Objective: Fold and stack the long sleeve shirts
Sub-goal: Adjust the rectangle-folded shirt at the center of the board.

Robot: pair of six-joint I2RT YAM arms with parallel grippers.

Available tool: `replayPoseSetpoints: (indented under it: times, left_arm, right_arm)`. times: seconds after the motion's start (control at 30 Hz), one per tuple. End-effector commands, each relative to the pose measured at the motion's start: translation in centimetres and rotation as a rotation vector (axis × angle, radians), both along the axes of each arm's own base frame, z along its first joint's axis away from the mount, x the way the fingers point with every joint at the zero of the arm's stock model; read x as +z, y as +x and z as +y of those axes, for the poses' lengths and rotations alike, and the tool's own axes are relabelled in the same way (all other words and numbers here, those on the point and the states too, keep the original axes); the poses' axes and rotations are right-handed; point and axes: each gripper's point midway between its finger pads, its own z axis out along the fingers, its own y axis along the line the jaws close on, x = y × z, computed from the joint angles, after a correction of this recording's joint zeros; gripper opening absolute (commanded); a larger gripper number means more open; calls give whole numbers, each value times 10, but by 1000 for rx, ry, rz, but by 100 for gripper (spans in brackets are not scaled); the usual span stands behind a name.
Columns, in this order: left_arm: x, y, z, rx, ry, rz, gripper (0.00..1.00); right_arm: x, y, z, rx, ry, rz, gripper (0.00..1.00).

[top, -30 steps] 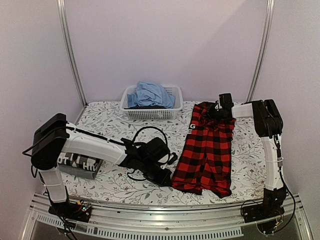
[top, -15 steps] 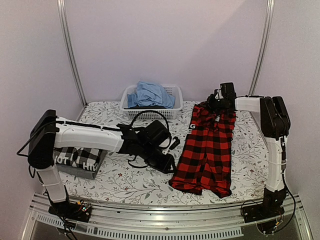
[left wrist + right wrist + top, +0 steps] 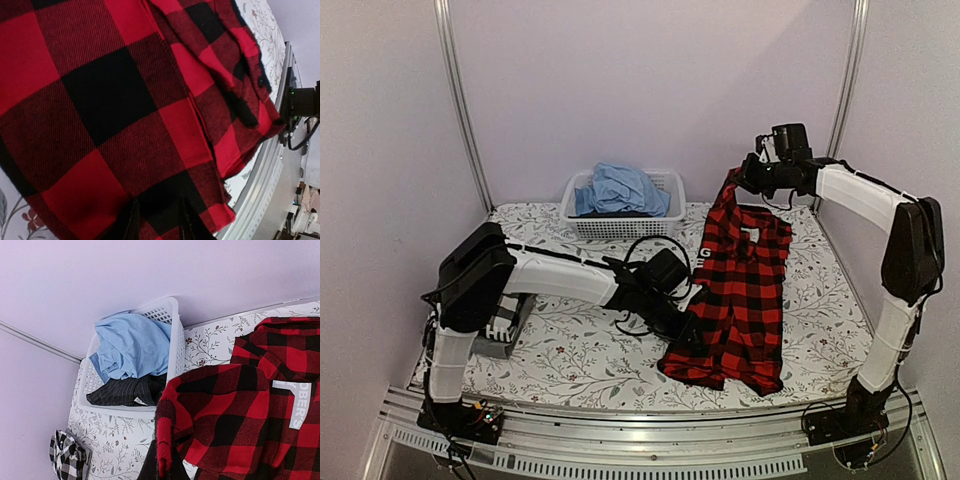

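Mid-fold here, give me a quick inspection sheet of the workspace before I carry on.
Surface: floral table, nothing spilled seen.
Job's things: red-and-black flannel on the right, a sleeve lifted off the table; black-and-white check shirt lying at far left.
Clutter: white basket at the back holding light blue cloth and a dark striped garment.
Tools: right tool shut on the flannel's sleeve; left tool low at its left edge, jaws apart.
Cables: black cable looping off the left arm.
Surroundings: lilac walls, metal rail along the near edge.
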Motion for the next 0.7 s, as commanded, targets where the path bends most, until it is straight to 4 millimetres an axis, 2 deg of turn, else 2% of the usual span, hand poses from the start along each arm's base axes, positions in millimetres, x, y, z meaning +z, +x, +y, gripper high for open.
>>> replayPoseSetpoints:
  times: [0.0,0.07,0.13,0.27,0.37,0.53,0.6,0.67]
  left_arm:
    - [-14,-6,-13,-38,-38,53,27]
    - [-22,-8,-11,-36,-24,66,27]
    - [-22,-8,-8,-30,-19,63,27]
    - [-11,0,-4,-13,-31,41,28]
    - [1,5,-2,-9,-46,24,28]
    - [20,13,3,0,-52,-15,28]
    - [27,16,7,3,-54,-27,28]
    - [30,18,12,9,-47,-36,28]
  right_arm:
    - [20,-37,1,15,-164,-31,0]
    - [23,-52,-1,13,-223,-24,0]
    - [25,-64,-13,-18,-276,-14,0]
    - [32,-80,-59,-175,-411,3,0]
    - [38,-89,-88,-257,-465,21,0]
    - [33,-96,-138,-413,-593,79,0]
    - [42,-99,-152,-451,-612,75,0]
    - [55,-99,-156,-466,-623,53,0]
